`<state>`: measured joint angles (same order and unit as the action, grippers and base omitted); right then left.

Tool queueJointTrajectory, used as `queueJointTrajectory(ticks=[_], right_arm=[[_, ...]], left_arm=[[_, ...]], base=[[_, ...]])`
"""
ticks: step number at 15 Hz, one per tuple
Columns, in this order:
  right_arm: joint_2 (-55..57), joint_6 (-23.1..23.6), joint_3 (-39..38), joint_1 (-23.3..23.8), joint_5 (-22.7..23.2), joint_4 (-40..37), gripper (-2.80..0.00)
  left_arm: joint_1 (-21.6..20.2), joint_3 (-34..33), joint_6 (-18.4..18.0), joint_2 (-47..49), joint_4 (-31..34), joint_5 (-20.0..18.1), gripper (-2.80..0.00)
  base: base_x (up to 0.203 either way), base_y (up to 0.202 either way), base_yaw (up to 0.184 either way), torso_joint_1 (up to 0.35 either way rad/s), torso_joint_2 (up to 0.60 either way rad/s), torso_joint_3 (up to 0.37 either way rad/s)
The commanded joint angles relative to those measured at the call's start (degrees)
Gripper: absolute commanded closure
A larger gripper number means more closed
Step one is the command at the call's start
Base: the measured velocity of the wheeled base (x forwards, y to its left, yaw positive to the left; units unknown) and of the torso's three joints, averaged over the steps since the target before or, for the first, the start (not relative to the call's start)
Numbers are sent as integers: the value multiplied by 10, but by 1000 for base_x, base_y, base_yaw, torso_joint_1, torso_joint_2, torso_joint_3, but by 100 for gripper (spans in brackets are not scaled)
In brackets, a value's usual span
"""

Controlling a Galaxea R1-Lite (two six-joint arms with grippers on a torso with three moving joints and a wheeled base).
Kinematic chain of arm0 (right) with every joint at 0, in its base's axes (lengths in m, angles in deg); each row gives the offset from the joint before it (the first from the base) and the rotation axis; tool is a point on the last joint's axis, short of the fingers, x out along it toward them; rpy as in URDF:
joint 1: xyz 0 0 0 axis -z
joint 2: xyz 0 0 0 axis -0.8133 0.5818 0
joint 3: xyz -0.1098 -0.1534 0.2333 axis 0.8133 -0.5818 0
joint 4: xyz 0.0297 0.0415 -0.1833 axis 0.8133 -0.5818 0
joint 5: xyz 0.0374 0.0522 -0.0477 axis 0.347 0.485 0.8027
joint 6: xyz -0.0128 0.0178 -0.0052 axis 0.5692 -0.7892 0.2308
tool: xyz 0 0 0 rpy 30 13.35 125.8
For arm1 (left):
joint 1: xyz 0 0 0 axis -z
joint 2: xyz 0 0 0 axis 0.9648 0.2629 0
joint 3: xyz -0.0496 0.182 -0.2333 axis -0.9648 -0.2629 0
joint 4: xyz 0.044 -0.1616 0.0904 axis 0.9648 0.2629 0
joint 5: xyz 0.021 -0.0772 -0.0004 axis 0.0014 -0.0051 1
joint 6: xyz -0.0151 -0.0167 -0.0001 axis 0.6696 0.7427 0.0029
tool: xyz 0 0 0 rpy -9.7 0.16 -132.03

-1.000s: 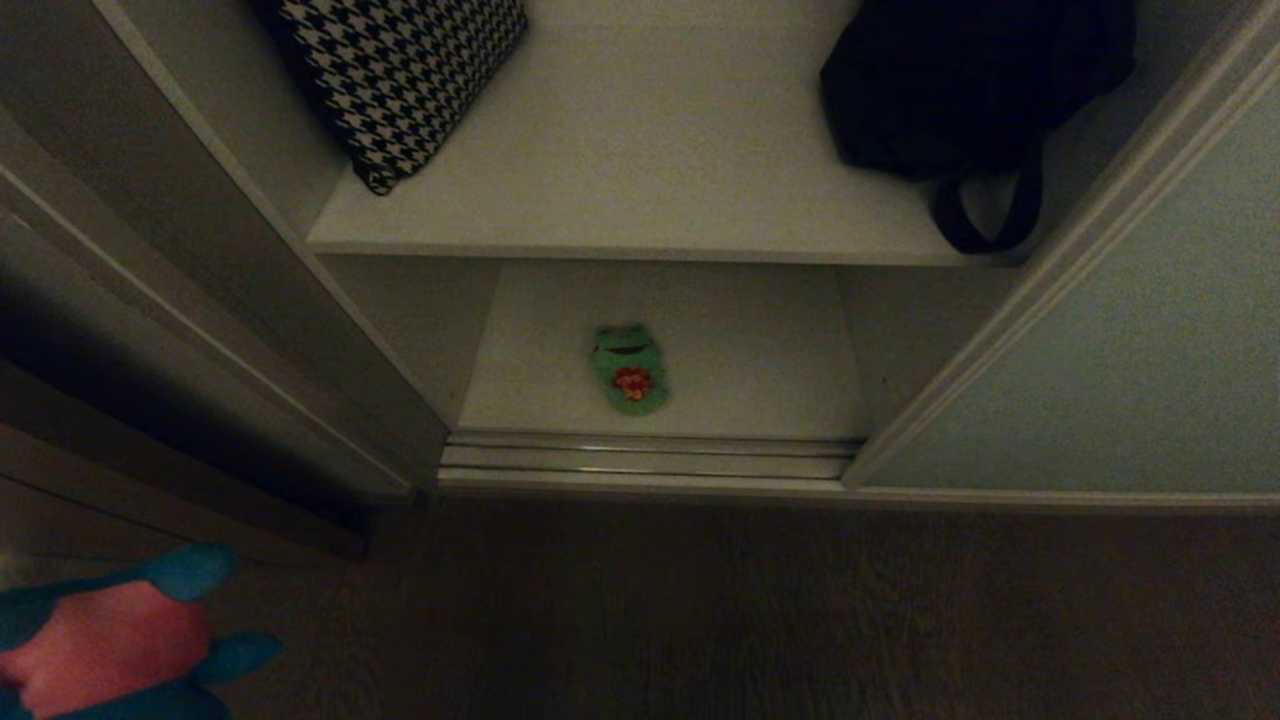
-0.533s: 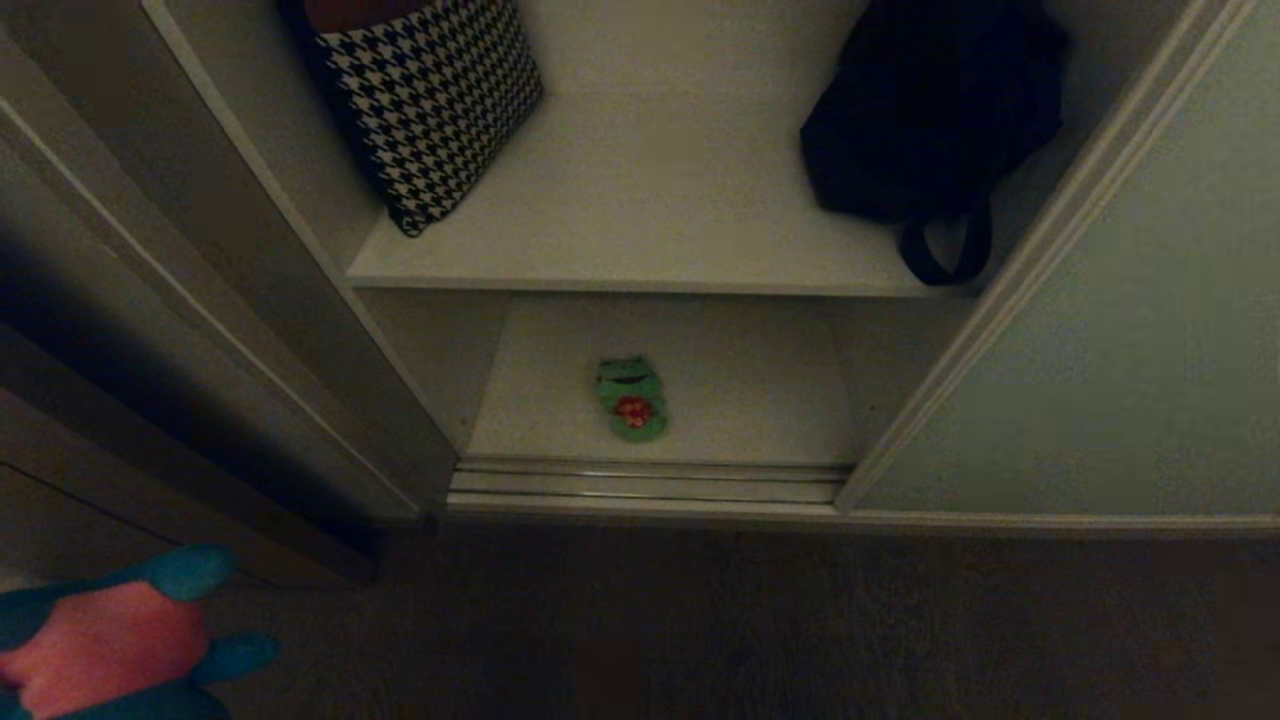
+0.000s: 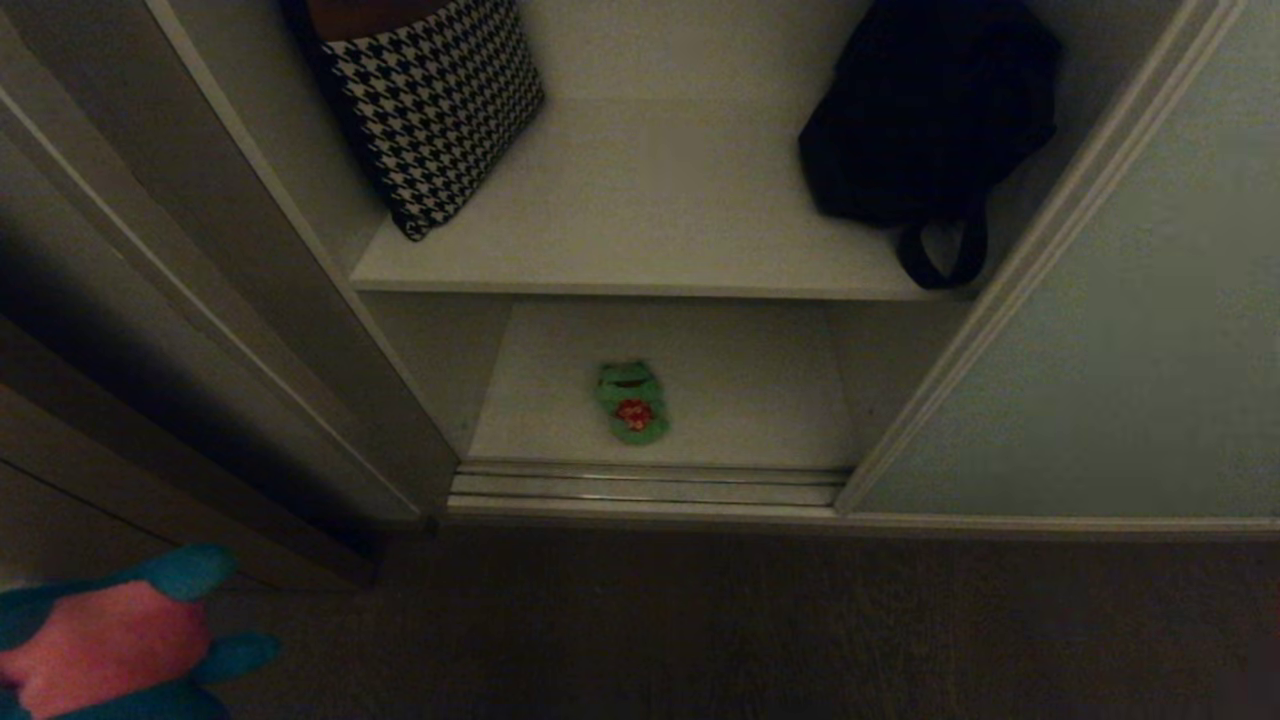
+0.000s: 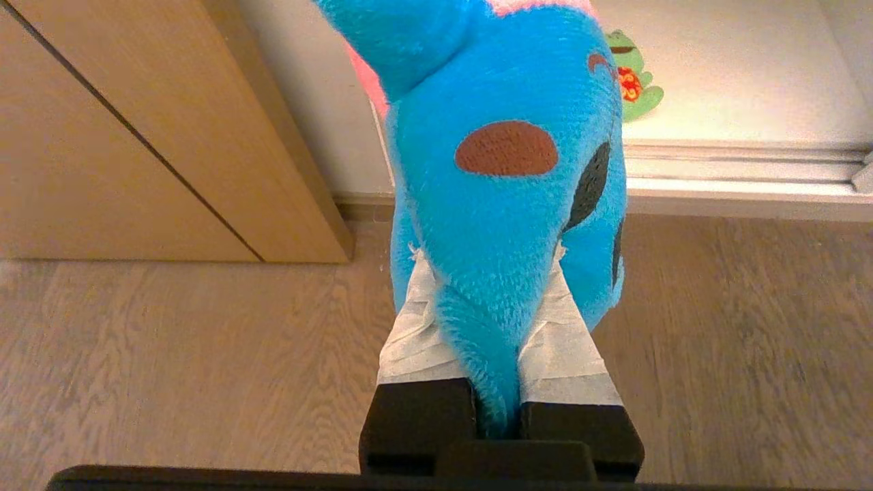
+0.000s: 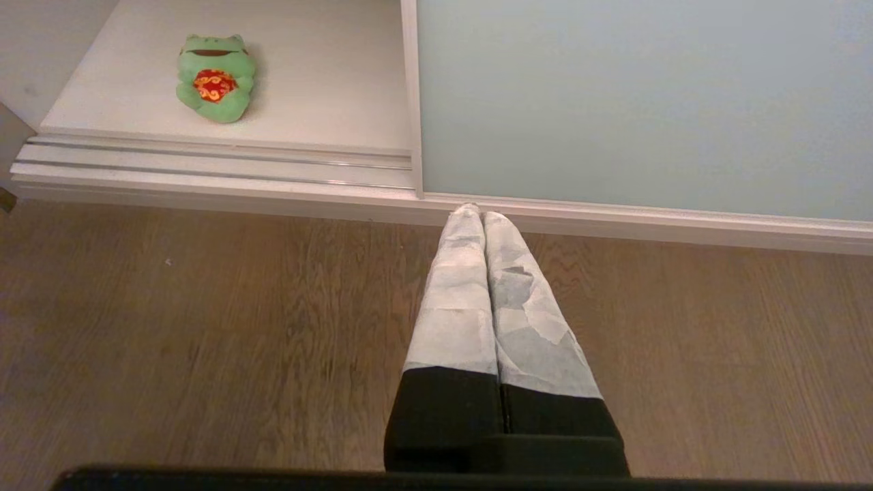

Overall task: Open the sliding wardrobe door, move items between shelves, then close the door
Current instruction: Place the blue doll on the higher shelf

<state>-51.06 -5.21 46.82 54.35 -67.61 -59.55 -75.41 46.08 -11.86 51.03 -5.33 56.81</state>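
The sliding wardrobe door (image 3: 1100, 330) stands slid to the right, its pale panel also filling the upper right of the right wrist view (image 5: 614, 102). A green plush with red flowered shorts (image 3: 631, 403) lies on the lower shelf (image 3: 750, 390), near its front. The upper shelf (image 3: 660, 230) is above it. My left gripper (image 4: 487, 273) is shut on the teal-blue plush (image 4: 505, 170), which hangs low over the floor at the left (image 3: 110, 640). My right gripper (image 5: 477, 213) is shut and empty, pointing at the door's bottom rail.
A houndstooth cushion (image 3: 430, 100) leans at the left of the upper shelf, and a black strapped bag (image 3: 920, 110) sits at its right. The door track (image 3: 650, 485) runs along the wardrobe's front edge. Wooden floor (image 3: 760, 620) lies before it, with a wooden panel (image 4: 136, 136) to the left.
The whole head view has shifted, showing more of the upper shelf, so the camera moved. The plush toys, door and both grippers keep their places.
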Motion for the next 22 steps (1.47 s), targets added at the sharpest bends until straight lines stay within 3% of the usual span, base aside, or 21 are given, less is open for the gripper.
queueJointTrajectory(ticks=[1,10,13,16,18,22], right_arm=[[-2,0,0,0,-1,0,0],[-2,0,0,0,0,0,0],[-2,0,0,0,0,0,0],[-2,0,0,0,0,0,0],[-2,0,0,0,0,0,0],[-2,0,0,0,-1,0,0]], left_arm=[[0,0,0,2,0,0,0],[0,1,0,2,2,1,0],[0,11,-3,2,-25,3,0],[0,125,-2,14,-25,-7,0],[0,227,1,71,-2,-44,0],[4,380,26,325,-19,-125,0]], base=[[0,0,0,0,0,0],[182,0,0,3,2,6],[32,0,0,6,1,-1],[0,0,0,0,0,0],[0,0,0,0,0,0],[0,0,0,0,0,0]])
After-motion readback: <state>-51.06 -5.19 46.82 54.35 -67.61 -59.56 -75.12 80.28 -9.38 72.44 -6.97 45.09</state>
